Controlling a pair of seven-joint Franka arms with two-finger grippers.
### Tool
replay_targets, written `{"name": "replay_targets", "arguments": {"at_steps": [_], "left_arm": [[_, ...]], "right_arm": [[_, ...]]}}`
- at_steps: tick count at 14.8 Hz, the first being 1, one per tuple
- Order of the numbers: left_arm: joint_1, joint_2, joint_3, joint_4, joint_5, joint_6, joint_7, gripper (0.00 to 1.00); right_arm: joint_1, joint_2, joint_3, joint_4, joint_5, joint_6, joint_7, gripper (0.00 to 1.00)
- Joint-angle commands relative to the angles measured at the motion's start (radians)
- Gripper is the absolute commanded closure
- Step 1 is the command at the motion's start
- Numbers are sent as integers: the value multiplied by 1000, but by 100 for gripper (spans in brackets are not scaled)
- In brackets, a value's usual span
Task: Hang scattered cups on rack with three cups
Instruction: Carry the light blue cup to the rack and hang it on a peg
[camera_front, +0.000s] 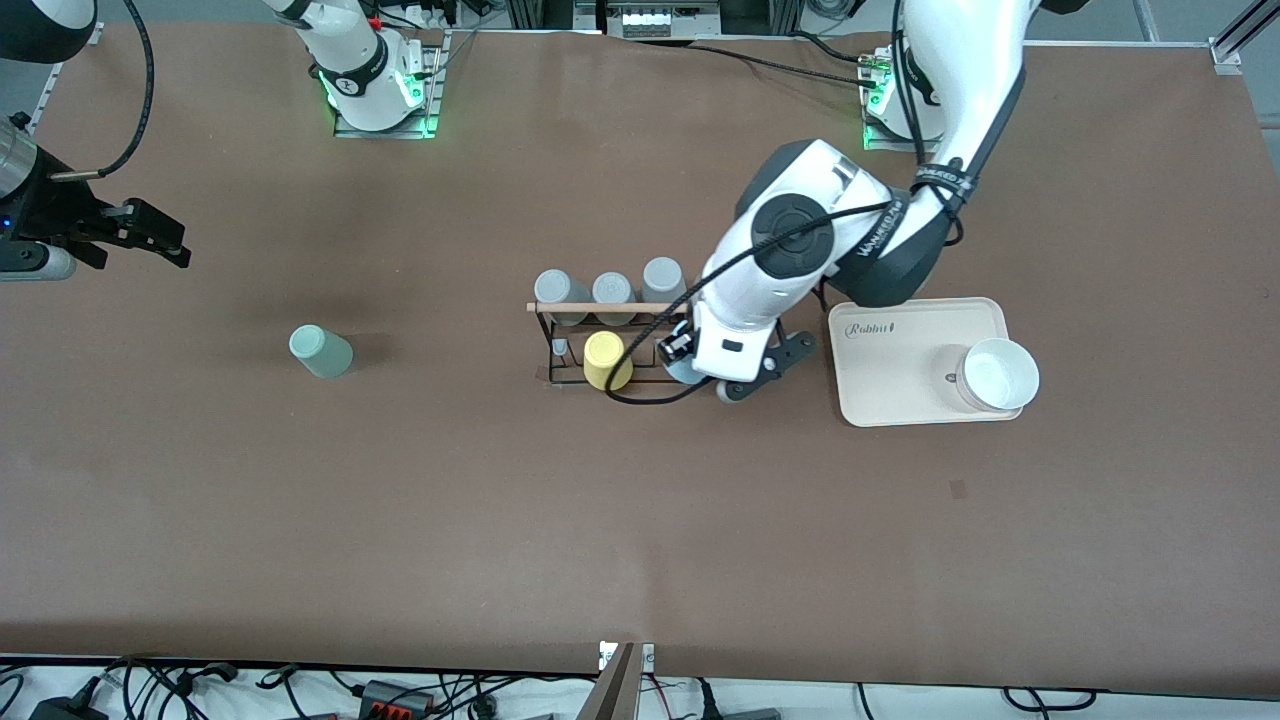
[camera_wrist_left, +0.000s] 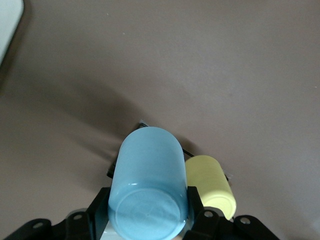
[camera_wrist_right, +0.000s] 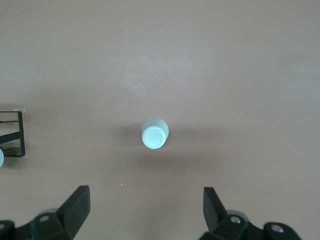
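The black wire rack (camera_front: 560, 345) with a wooden dowel stands mid-table. It carries three grey tumblers (camera_front: 613, 290) and a yellow tumbler (camera_front: 607, 360). My left gripper (camera_front: 690, 368) is shut on the light blue cup (camera_front: 683, 376) and holds it at the rack's end toward the left arm, beside the yellow tumbler. In the left wrist view the blue cup (camera_wrist_left: 147, 195) sits between the fingers (camera_wrist_left: 196, 199), with the yellow tumbler (camera_wrist_left: 210, 185) beside it. The mint green cup (camera_front: 320, 351) stands on the table toward the right arm's end. My right gripper (camera_front: 150, 235) is open and empty over the table, with the mint cup (camera_wrist_right: 154, 134) in its wrist view.
A beige tray (camera_front: 900, 395) lies toward the left arm's end of the table, beside the rack, with a white mug (camera_front: 995, 375) on it. The rack's end (camera_wrist_right: 15, 132) shows at the edge of the right wrist view.
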Motion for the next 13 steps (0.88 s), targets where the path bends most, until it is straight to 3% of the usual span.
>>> {"name": "replay_targets", "arguments": {"at_steps": [1,9,13], "left_arm": [[-42,61,18,92,-1,-34,-44,60],[-79,106,18,58,60,-28,-70,60],[-79,106,18,-3,71,56,-66,60]], "right_arm": [[-14,1,8,8,4,-13,-17,0],[-16,2,6,8,4,-12,-19,0],[-17,2,6,8,4,-12,-19,0]]}}
